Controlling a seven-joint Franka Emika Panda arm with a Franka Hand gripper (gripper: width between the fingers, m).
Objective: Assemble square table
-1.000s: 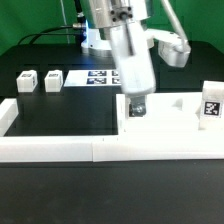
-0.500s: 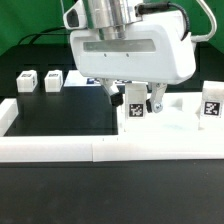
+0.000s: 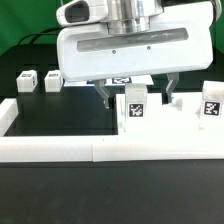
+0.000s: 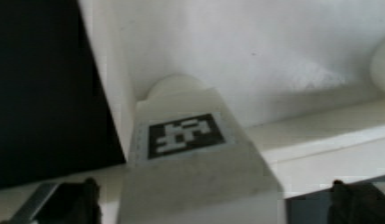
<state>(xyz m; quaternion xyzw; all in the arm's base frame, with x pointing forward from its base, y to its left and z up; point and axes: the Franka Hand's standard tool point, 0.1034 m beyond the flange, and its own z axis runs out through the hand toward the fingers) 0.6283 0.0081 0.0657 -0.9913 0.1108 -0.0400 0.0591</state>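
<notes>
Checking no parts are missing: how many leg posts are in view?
4. Two leg posts sit at the exterior view's far left, one stands on the tabletop inside the open gripper, one at the far right. The arm may hide others.

We're seeing the leg post (image 3: 133, 106) looking like smooth white plastic, its tag printing matt. The tabletop (image 3: 186, 126) is showing that same dull white plastic, the table (image 3: 60, 112) is reading matt black, and the arm housing (image 3: 130, 48) is gleaming faintly.
</notes>
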